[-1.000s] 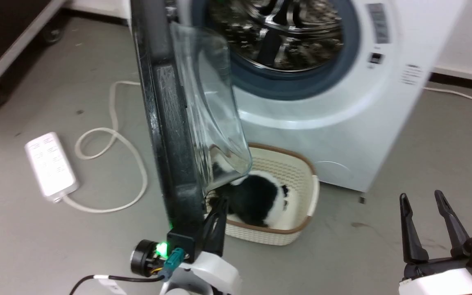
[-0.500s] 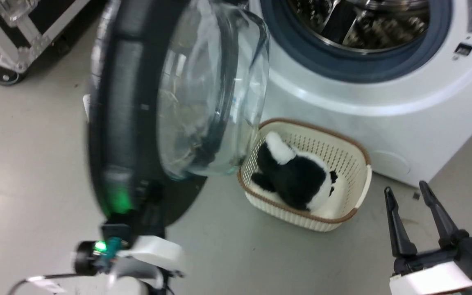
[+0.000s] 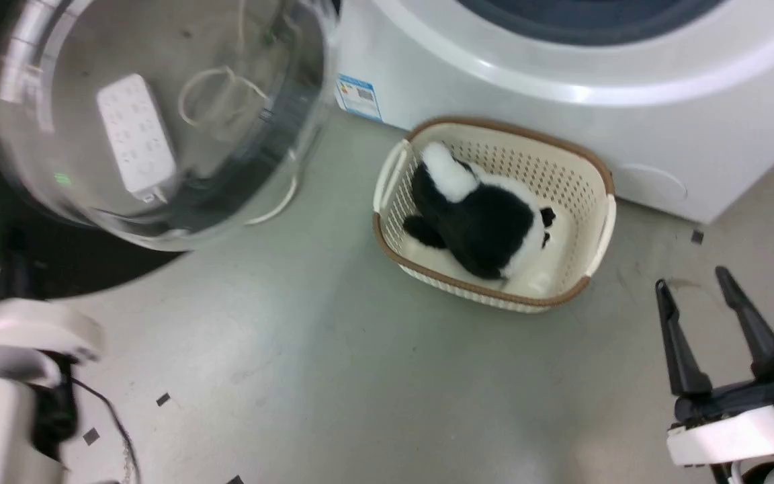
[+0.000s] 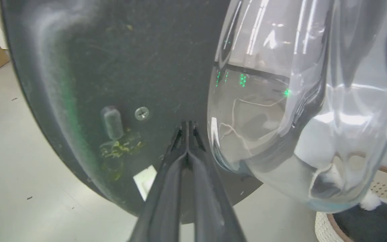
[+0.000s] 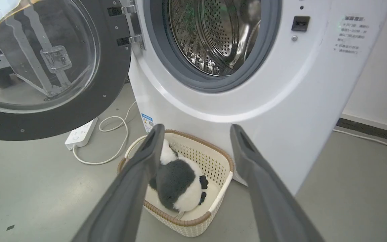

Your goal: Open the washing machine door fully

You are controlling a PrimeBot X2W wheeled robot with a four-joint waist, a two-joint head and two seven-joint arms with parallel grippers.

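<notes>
Overhead, the head view has the washing machine door [image 3: 152,121] standing out to the left of the washing machine [image 3: 494,87], blurred, with a power strip [image 3: 135,134] visible through its glass. The right gripper [image 3: 691,279] hangs over bare floor [image 3: 360,376] at lower right, jaws spread wide and empty, well apart from the basket [image 3: 603,215] and its plush toy [image 3: 481,222].

Left wrist view: the left gripper [image 4: 186,125] has its 2 jaws pressed shut on nothing, tips at the door's black inner face, seemingly touching, just beside the glass bowl. A bare push on glossy plastic could, I judge, skid onto the bowl or off the rim, leaving the door short of fully open.

Right wrist view: the door stands wide of the drum [image 5: 213,37], hinged at the machine's left. Floor beyond looks open, though the strip and its cable [image 5: 126,137] lie near the sweep and could snag an arm.
</notes>
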